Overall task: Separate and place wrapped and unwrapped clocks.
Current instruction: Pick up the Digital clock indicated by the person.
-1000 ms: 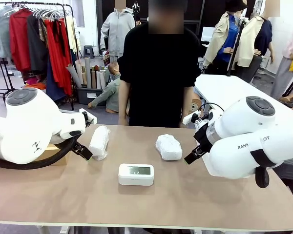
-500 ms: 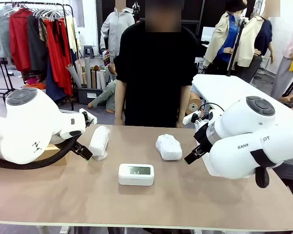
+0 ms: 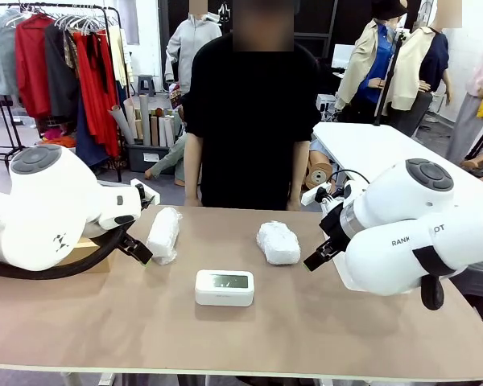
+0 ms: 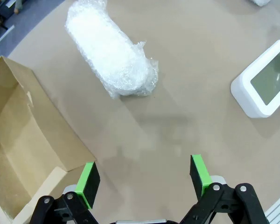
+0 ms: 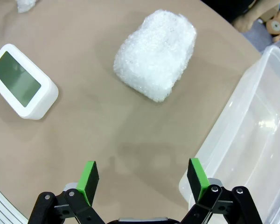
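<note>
- The bare white clock (image 3: 224,287) lies flat on the table (image 3: 145,330) with its grey screen facing up.
- The left bundle (image 3: 163,235), wrapped, lies beyond the clock to its left, apart from it.
- The right bundle (image 3: 278,243), also wrapped, lies beyond the clock to its right, apart from it.
- The left gripper (image 4: 143,164) hovers left of the clock, fingers spread and empty.
- A cardboard box (image 4: 18,140) sits farther left of the clock.
- The right gripper (image 5: 141,163) hovers right of the clock, fingers spread and empty.
- A clear tub (image 5: 252,140) sits farther right of the clock.
</note>
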Available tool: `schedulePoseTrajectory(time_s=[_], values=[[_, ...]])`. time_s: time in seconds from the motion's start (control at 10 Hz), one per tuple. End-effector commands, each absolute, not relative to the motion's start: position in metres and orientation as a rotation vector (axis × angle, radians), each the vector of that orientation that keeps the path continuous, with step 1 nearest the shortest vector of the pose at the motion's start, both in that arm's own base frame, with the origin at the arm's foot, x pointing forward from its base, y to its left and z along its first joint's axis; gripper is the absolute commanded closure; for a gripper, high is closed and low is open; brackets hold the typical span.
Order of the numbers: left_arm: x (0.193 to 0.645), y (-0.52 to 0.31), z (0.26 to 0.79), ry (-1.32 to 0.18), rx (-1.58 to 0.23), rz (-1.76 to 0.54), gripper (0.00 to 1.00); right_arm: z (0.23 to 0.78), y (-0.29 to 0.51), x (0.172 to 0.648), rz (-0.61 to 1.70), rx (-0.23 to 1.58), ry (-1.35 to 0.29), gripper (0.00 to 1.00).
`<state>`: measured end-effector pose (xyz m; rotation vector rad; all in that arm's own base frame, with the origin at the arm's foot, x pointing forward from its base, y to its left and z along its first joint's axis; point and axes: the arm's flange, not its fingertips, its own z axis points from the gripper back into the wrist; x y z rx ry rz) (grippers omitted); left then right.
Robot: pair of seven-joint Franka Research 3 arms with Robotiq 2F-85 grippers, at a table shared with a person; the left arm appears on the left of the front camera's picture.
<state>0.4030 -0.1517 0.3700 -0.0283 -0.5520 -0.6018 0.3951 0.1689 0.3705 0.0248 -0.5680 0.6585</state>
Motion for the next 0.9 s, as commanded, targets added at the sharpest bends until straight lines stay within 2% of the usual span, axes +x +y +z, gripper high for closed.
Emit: schedulePoseTrajectory(time_s=[0.0, 0.1, 0.5, 0.6, 0.8], values=[[0.403, -0.152, 0.37, -0.552, -0.028, -0.602, 0.0, 0.371, 0.169, 0.395, 0.658, 0.025, -0.568, 0.0], [0.403, -0.152, 0.37, -0.552, -0.028, -0.602, 0.0, 0.371, 0.169, 0.395, 0.659, 0.025, -0.568, 0.0], [0.4, -0.159, 0.397, -0.352, -0.158, -0.639, 0.0, 0.385, 0.174, 0.395, 0.679, 0.193, -0.534, 0.0], [0.397, -0.163, 0.404, -0.346, -0.197, -0.658, 0.0, 0.392, 0.171, 0.395, 0.702, 0.248, -0.523, 0.0], [0.394, -0.155, 0.426, -0.397, -0.294, -0.85, 0.0, 0.408, 0.167, 0.396, 0.812, 0.329, -0.523, 0.0]])
